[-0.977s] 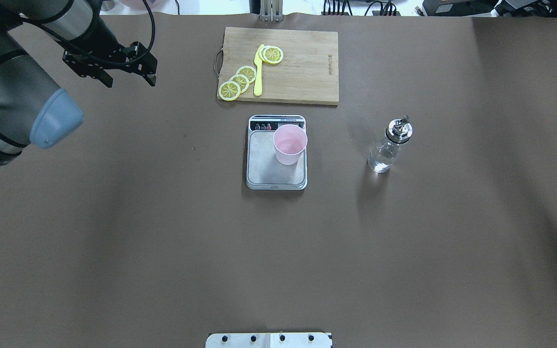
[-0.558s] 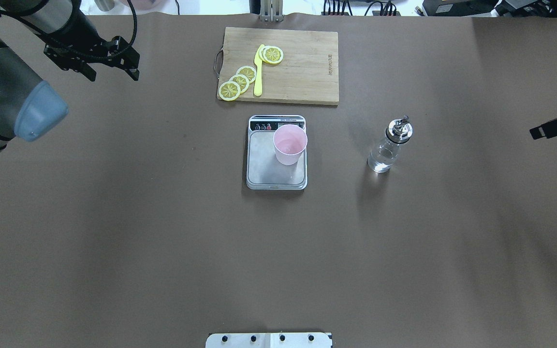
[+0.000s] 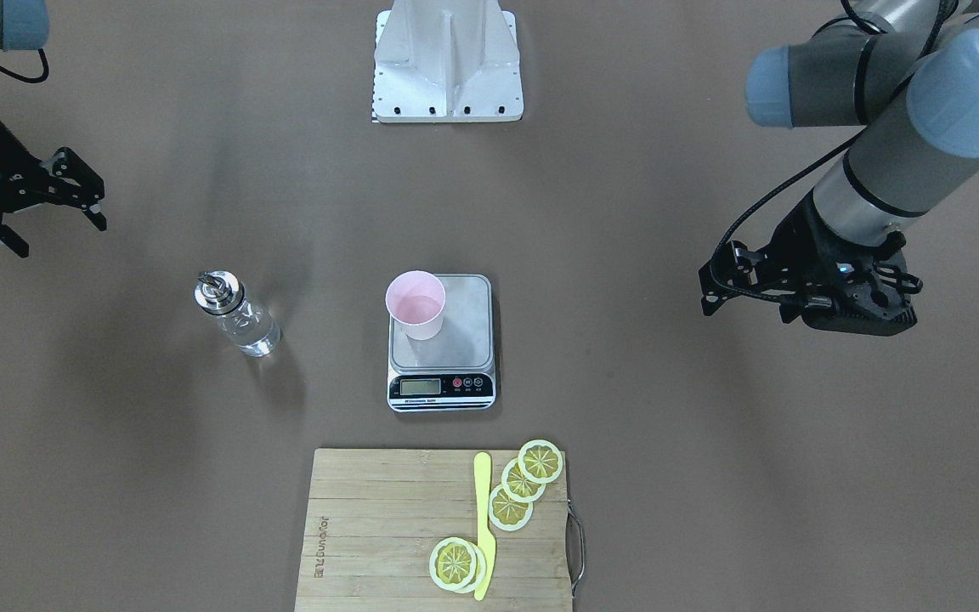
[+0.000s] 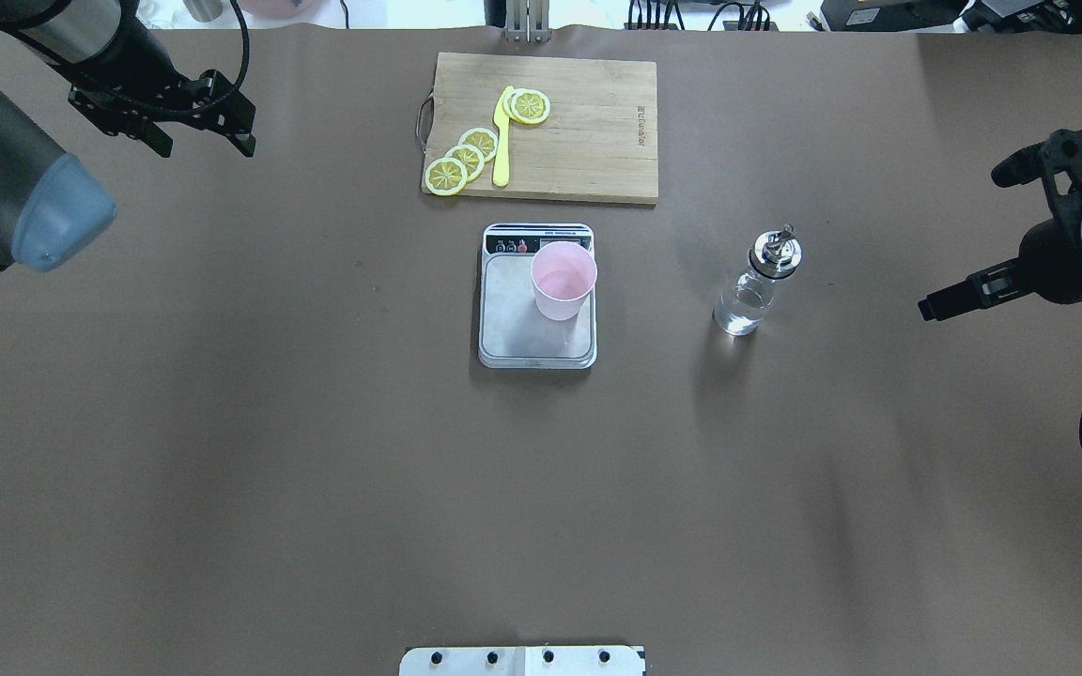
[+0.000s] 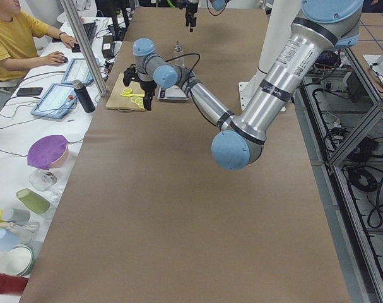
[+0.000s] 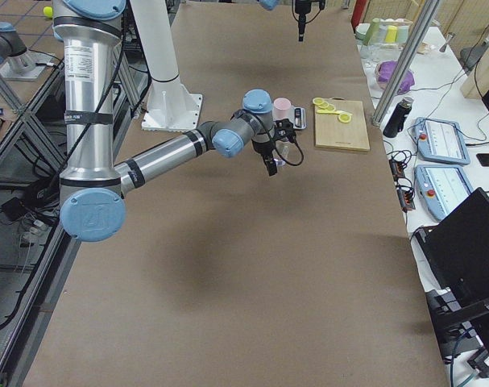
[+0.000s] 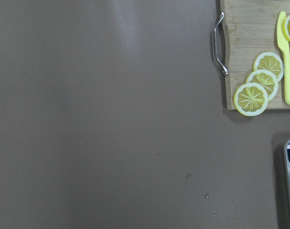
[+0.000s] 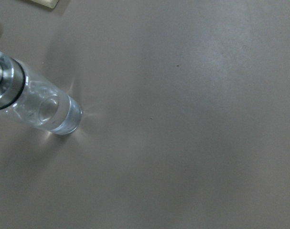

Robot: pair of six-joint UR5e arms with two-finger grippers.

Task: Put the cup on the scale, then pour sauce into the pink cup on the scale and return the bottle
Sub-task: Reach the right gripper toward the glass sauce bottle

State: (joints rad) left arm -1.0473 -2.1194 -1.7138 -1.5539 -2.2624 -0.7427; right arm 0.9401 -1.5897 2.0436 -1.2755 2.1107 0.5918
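The pale pink cup (image 4: pixel 563 280) stands upright on the far right part of the silver scale (image 4: pixel 513 329), also seen in the front view with the cup (image 3: pixel 415 304) on the scale (image 3: pixel 466 336). The clear glass bottle (image 4: pixel 753 286) with silver cap and clear sauce stands on the table right of the scale; the right wrist view shows the bottle (image 8: pixel 37 106) at its left edge. My left gripper (image 4: pixel 206 148) is open and empty, far back left. My right gripper (image 4: pixel 962 242) is open and empty, right of the bottle and apart from it.
A wooden cutting board (image 4: pixel 588 141) behind the scale carries lemon slices (image 4: pixel 466 155) and a yellow knife (image 4: pixel 502 136). The left wrist view shows the board's handle (image 7: pixel 219 45). The robot's white base (image 3: pixel 447 59) is at the table's near edge.
My left gripper has drawn back to the far left, away from the scale. My right arm has come into view from the right edge towards the bottle. Cup, scale and bottle have not moved.
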